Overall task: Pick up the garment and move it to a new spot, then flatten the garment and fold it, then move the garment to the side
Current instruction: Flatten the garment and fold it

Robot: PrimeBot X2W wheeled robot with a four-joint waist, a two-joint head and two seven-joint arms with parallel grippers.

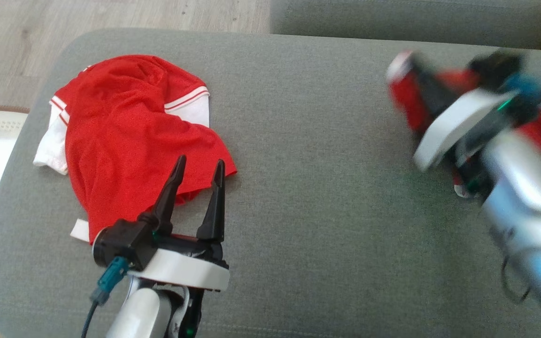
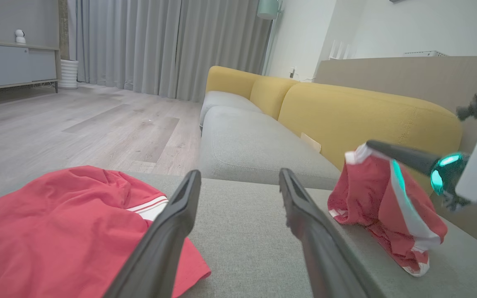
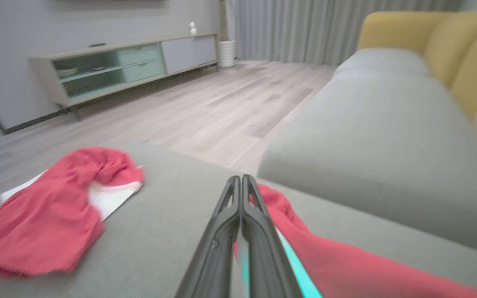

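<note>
Home, living rm: yellow sofa, curtains, sideboard, wood floor.

Head view: right tool & red piece blurred; left tool covers garment edge.

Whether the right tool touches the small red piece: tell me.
Touching. In the left wrist view the small red piece hangs off the couch from the shut right tool, its white edge caught at the tip.
</note>
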